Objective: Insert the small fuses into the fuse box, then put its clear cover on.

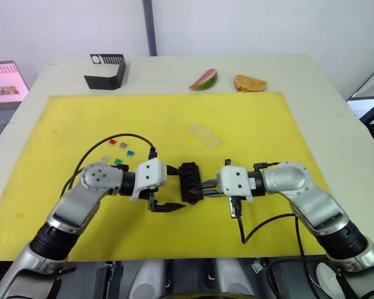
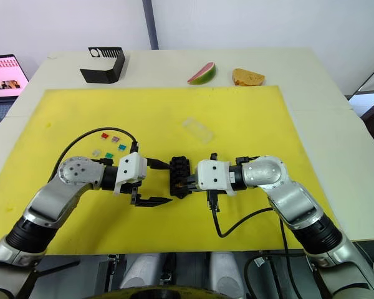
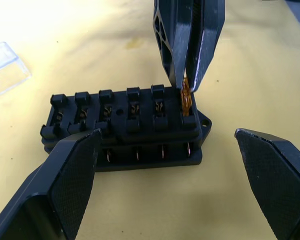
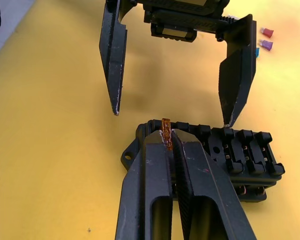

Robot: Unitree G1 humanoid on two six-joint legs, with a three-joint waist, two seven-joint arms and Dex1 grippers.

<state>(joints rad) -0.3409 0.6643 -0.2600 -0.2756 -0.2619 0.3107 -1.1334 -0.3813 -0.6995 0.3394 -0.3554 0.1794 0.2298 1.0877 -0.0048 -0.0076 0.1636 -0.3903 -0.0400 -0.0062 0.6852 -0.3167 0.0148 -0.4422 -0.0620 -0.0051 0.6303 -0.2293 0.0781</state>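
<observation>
Fuse box (image 3: pixel 125 125) black (slots mostly bare), right claw (image 4: pixel 168 142) pinching amber fuse (image 3: pixel 185 96) — left claw (image 1: pixel 168 187) gaping, empty.

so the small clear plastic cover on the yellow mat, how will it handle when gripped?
The small clear plastic cover is probably light and thin-walled, so it may flex or skid on the yellow mat. It lies flat, so it is unlikely to roll. Its smooth faces could slip between the fingers.
</observation>
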